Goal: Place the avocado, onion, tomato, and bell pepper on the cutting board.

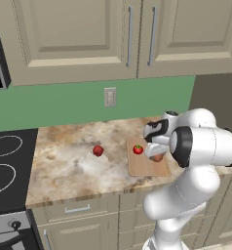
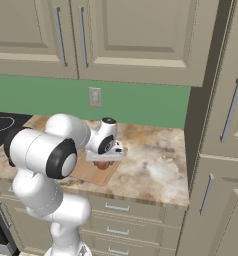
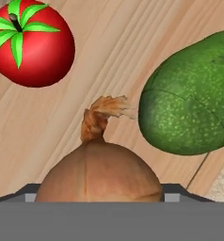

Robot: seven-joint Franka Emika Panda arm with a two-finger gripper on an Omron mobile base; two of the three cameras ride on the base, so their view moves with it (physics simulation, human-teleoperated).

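On the cutting board (image 1: 139,167) (image 2: 87,175) (image 3: 109,61) lie the bright-red tomato (image 1: 138,149) (image 3: 31,44) with its green top and the dark-green avocado (image 3: 189,94). My gripper (image 1: 157,154) (image 2: 103,161) hangs over the board's right part, shut on the brown onion (image 1: 157,158) (image 2: 102,165) (image 3: 100,174), which sits low at the board's surface. The onion sits between the fingertips in the hand view. The deep-red bell pepper (image 1: 98,150) rests on the counter, left of the board.
A marbled counter (image 1: 64,168) runs from the black stove (image 1: 6,163) on the left to a tall cabinet (image 2: 221,150) on the right. A wall outlet (image 1: 109,96) sits on the green backsplash. Upper cabinets hang above.
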